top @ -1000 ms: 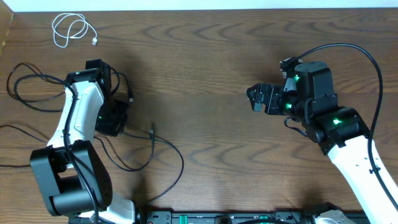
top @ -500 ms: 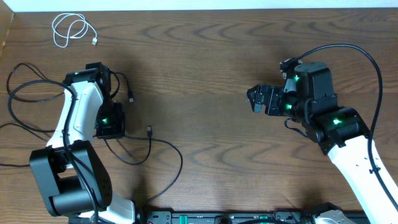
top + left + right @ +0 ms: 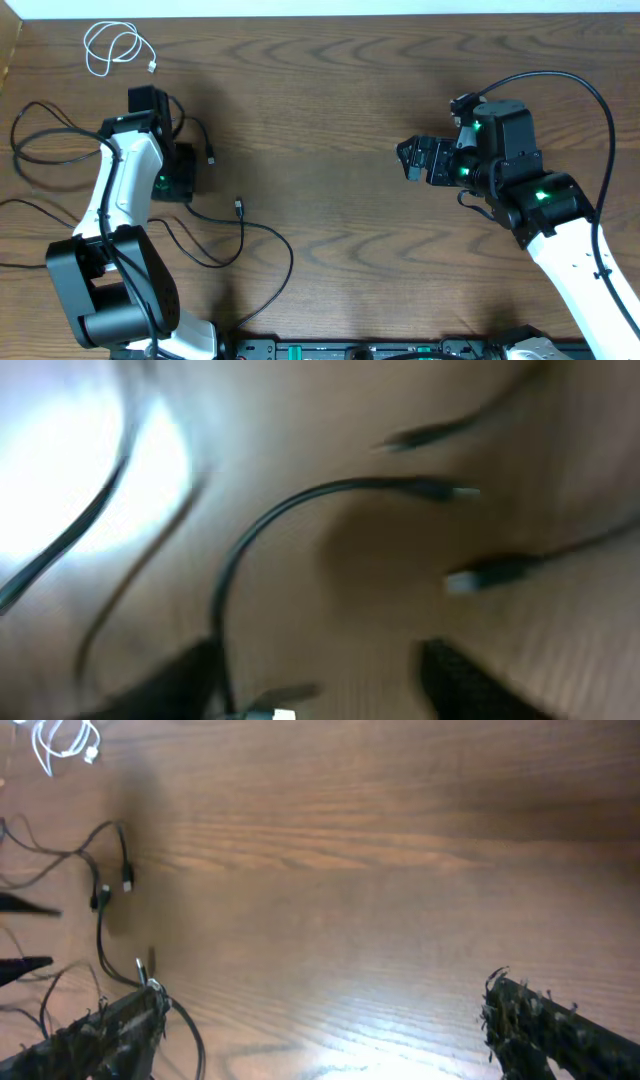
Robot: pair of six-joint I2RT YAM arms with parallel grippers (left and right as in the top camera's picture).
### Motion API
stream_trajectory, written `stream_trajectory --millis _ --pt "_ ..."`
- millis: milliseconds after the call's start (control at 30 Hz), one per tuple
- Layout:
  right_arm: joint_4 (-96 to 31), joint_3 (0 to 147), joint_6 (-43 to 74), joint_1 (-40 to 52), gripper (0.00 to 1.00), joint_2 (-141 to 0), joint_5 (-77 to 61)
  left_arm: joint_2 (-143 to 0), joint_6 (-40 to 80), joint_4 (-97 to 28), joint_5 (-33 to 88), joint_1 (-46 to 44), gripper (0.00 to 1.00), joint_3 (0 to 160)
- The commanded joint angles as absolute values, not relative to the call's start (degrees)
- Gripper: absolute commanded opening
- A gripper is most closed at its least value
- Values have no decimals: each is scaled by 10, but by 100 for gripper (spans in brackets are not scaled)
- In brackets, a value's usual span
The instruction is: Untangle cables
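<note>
Cables first: where do they lie? (Desk)

Nearest, black cables (image 3: 300,495) cross the wood right under my left claw (image 3: 320,665). The wrist view is blurred. One strand curves down close beside a finger, and I cannot tell whether it touches. Small plugs (image 3: 490,572) lie loose just past it. (Arm)

And that claw? (Desk)

Its fingers (image 3: 170,680) stand apart, with nothing between them. (Arm)

The right one? (Desk)

My right claw (image 3: 320,1030) hangs over bare table (image 3: 380,870), spread wide and gripping nothing. It is well apart from the tangle, which shows only at the left edge of that wrist view. (Arm)

Seen from above? (Desk)

The black cables sprawl over the table's left side, looping around and under my left arm (image 3: 125,200). One long strand sweeps toward the near edge. Two plugs lie free just to the right of that arm. Farthest off, the white cable (image 3: 112,48) sits coiled alone by the far left corner, clear of the black ones. (Arm)
</note>
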State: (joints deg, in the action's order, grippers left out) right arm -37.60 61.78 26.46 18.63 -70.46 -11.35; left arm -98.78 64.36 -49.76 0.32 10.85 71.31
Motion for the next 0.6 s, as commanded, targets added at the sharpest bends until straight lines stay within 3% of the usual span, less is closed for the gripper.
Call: stream_trajectory --millis 0,267,567 --pt "-373 621 256 184 98 -705 -107 -978 399 -475 -18 111 79 717" --pt "-382 621 256 184 98 -705 -107 -982 392 -431 -160 138 81 717" --pt "-377 621 256 184 98 -705 -106 -993 381 -389 -156 155 81 717"
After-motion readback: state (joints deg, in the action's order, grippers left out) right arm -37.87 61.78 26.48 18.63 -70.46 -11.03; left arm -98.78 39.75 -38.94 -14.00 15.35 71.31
